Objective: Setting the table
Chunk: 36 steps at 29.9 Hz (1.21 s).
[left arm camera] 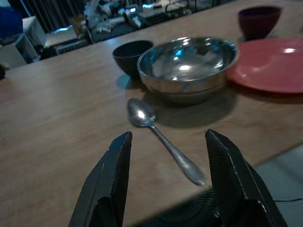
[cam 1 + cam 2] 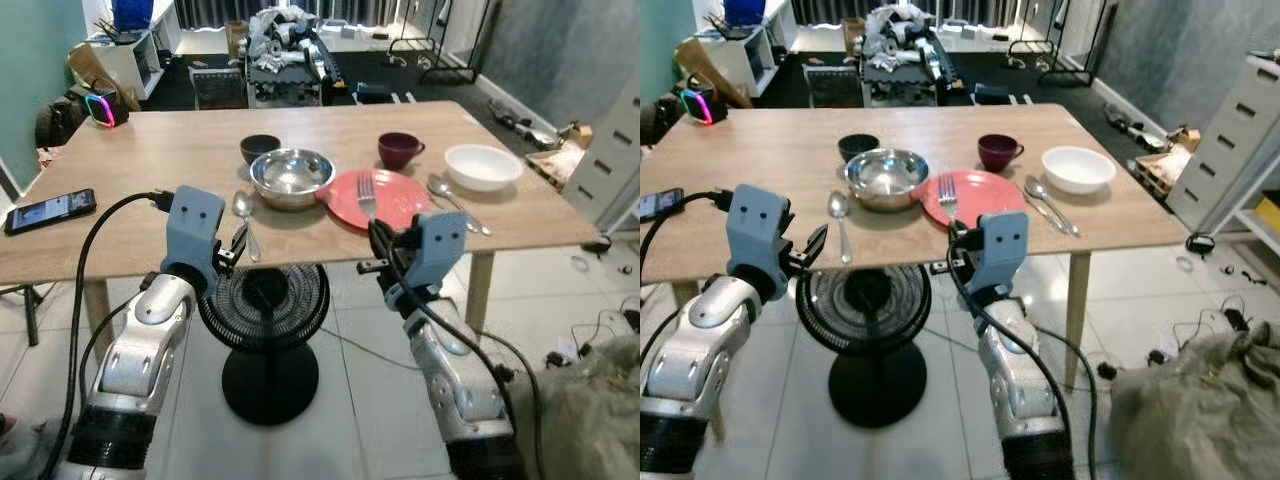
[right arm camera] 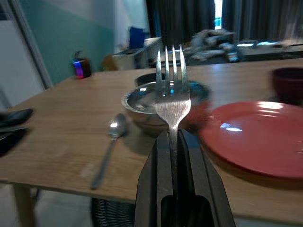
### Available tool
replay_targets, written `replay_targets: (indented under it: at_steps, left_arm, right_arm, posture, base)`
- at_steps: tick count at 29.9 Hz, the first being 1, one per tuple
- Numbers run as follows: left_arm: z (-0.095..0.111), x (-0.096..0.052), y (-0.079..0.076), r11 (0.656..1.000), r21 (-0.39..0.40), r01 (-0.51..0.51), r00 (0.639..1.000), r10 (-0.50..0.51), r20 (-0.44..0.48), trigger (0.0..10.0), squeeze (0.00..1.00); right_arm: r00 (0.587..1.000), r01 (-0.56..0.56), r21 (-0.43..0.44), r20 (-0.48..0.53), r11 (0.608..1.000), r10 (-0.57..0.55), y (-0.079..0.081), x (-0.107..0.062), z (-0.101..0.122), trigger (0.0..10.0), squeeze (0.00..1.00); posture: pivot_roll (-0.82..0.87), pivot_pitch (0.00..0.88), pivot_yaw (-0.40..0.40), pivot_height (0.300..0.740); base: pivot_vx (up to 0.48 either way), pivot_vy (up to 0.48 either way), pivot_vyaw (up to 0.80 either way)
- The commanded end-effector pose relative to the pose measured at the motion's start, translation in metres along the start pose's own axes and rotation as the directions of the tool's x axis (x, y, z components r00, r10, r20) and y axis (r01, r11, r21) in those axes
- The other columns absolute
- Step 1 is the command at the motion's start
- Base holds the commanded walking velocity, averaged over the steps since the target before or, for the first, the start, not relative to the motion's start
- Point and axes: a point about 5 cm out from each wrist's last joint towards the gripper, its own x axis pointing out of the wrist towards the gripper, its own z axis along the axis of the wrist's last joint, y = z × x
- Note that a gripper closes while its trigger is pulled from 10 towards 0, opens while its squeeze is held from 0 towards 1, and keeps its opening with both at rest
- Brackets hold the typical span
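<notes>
Shiny metal fork (image 3: 173, 90) sticks up from the right gripper (image 3: 174, 142), pinched tight, red plate (image 2: 375, 197) just past it. The left gripper (image 1: 168, 156) is spread wide, a spoon (image 1: 161, 139) lying on the table just ahead of its empty fingers.

Both silver arms are reaching forward from the robot's body, wrists raised toward the near table edge. The left gripper (image 1: 165, 156) is hovering with its two black fingers (image 1: 111, 182) spread wide apart, nothing between them. The right gripper (image 3: 174, 142) is pointing ahead with its fingers pressed together, clamping the handle of a fork (image 3: 172, 90) whose tines are standing upright.
</notes>
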Motion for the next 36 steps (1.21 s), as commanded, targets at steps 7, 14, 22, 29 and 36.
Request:
replay_targets:
  at_steps: [7,14,22,29,36]
  left_arm:
    - [-0.002,0.000,-0.003,1.000,-0.006,0.008,1.000,-0.008,-0.012,10.0,0.00]
    - [0.001,-0.002,-0.008,1.000,0.005,0.028,1.000,-0.028,0.000,10.0,0.00]
    - [0.002,-0.003,-0.010,0.999,0.001,0.045,0.999,-0.045,0.005,10.0,0.00]
    - [0.001,-0.003,-0.010,0.999,0.009,0.042,0.999,-0.042,-0.004,10.0,0.00]
    - [-0.007,-0.013,-0.009,0.993,-0.038,0.110,0.993,-0.112,-0.047,10.0,0.00]
  right_arm:
    - [1.000,0.020,-0.007,-0.010,1.000,-0.020,-0.007,-0.002,-0.001,10.0,0.00]
    - [1.000,0.024,-0.008,-0.011,1.000,-0.024,-0.009,-0.003,-0.001,10.0,0.00]
    - [1.000,0.016,-0.004,-0.011,1.000,-0.016,-0.010,-0.004,-0.001,10.0,0.00]
    - [1.000,-0.007,0.016,-0.017,1.000,0.008,-0.005,-0.007,0.000,10.0,0.00]
    - [0.989,-0.009,-0.011,-0.145,1.000,0.008,0.015,-0.012,-0.023,10.0,0.00]
  posture:
    - [0.05,0.000,0.087,0.740]
    - [0.05,0.000,0.089,0.740]
    - [0.05,0.000,0.090,0.740]
    - [0.05,0.000,0.089,0.740]
    - [0.07,0.000,0.085,0.740]
  base:
    - [0.478,0.000,0.00]
    - [0.197,0.000,0.00]
    - [0.000,0.000,0.00]
    - [0.000,0.000,0.00]
    - [0.000,0.000,0.00]
